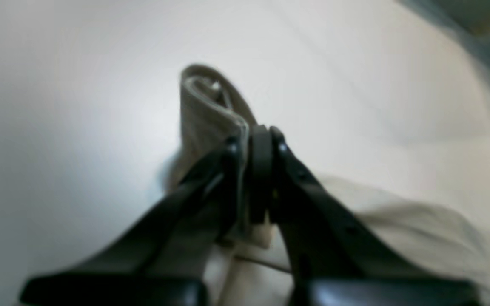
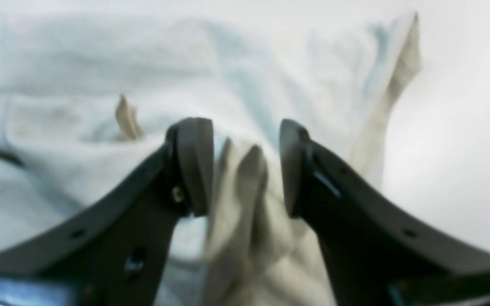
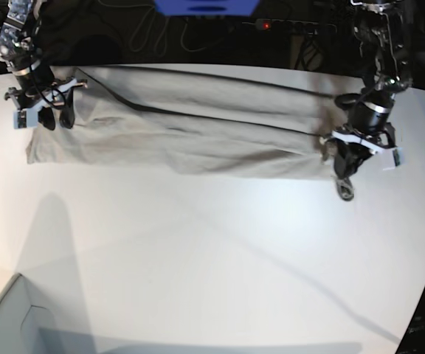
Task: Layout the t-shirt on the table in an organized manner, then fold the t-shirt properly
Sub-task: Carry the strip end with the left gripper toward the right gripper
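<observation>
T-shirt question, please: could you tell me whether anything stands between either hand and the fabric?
Nothing visible does. The left hand is shut on a fold of the t-shirt, and the open right hand already straddles a bunched edge of it on the table.

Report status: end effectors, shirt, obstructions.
Left end effector shut on t-shirt edge. Right end effector open, straddling a fold. Shirt stretched across table. No obstructions.

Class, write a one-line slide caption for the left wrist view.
Left tool shut on a bunched edge of the t-shirt, lifted above the white table.
</observation>
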